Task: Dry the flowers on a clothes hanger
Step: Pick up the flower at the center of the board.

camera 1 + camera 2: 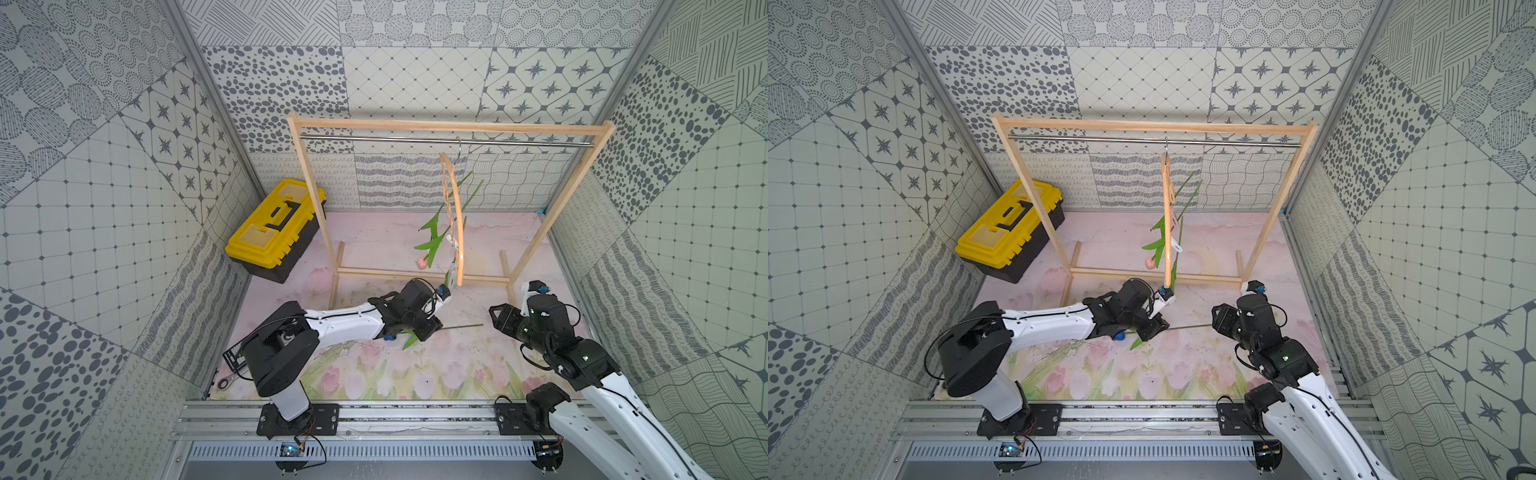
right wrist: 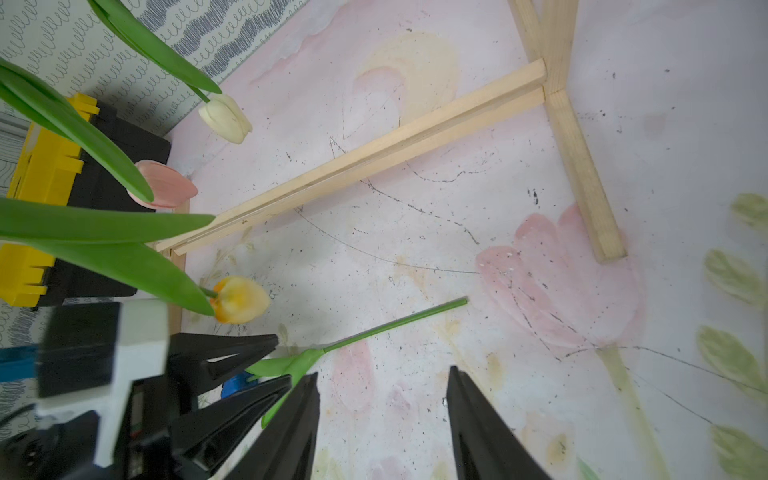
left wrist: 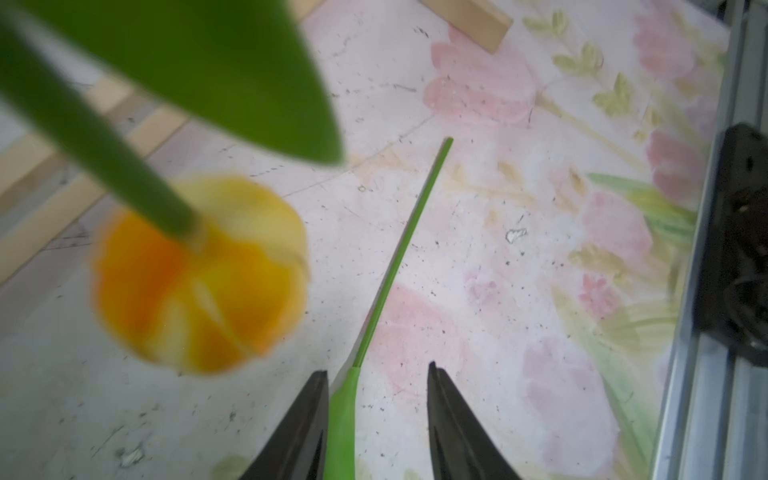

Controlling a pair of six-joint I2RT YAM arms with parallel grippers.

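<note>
Three flowers (image 2: 239, 299) are hanging heads-down off the clothes hanger (image 1: 455, 216), so I'm working the last one. The blue tulip (image 2: 395, 324) is lying on the mat (image 2: 540, 166), with the left gripper (image 3: 376, 370) straddling its stem, jaws apart, not pinching yet. The right gripper (image 2: 382, 372) is hovering nearby, jaws apart and empty.

the tan clothes hanger (image 1: 456, 208) hangs edge-on by its hook from the rod (image 1: 374, 139). a cream tulip (image 2: 226, 118), a pink tulip (image 2: 166, 185) and a yellow-orange tulip (image 2: 239, 299) dangle head-down from it. a fourth tulip (image 2: 395, 324) lies flat on the mat (image 2: 415, 208).
</note>
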